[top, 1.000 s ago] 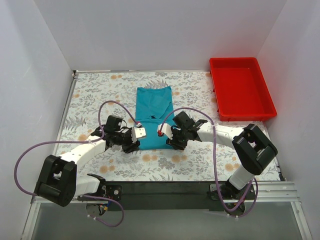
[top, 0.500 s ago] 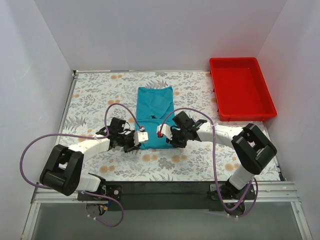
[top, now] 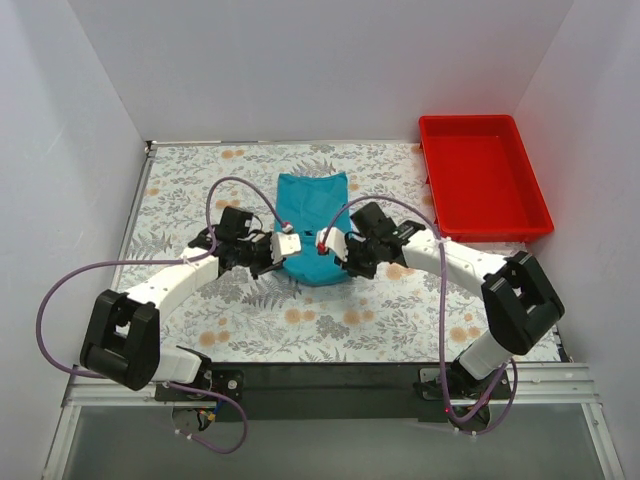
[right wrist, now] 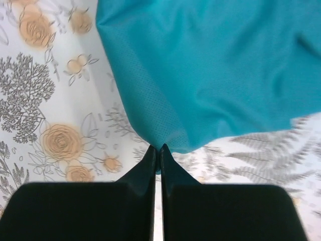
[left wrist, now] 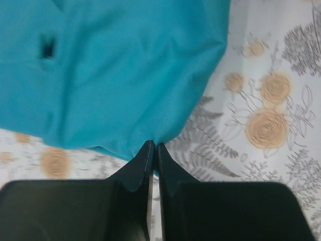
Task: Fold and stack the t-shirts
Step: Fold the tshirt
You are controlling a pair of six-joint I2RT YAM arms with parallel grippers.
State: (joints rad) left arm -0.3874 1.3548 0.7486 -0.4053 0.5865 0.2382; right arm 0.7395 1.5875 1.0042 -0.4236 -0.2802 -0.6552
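A teal-blue t-shirt (top: 312,225) lies folded into a narrow strip in the middle of the floral table. My left gripper (top: 284,250) is shut on its near left corner, and the cloth (left wrist: 115,85) fans up from the pinched tips (left wrist: 153,145) in the left wrist view. My right gripper (top: 334,252) is shut on the near right corner; teal fabric (right wrist: 215,70) spreads away from its closed tips (right wrist: 156,148) in the right wrist view. The near hem hangs lifted between the two grippers, sagging in a curve above the table.
A red plastic tray (top: 483,177) stands at the back right corner, nothing in it. The flower-printed tablecloth (top: 190,190) covers the table. White walls close in the left, right and back. Purple cables loop from both arms.
Both grippers have closed on the shirt's near corners and moved away from me, lifting the near hem. The shirt's visible length has shrunk.
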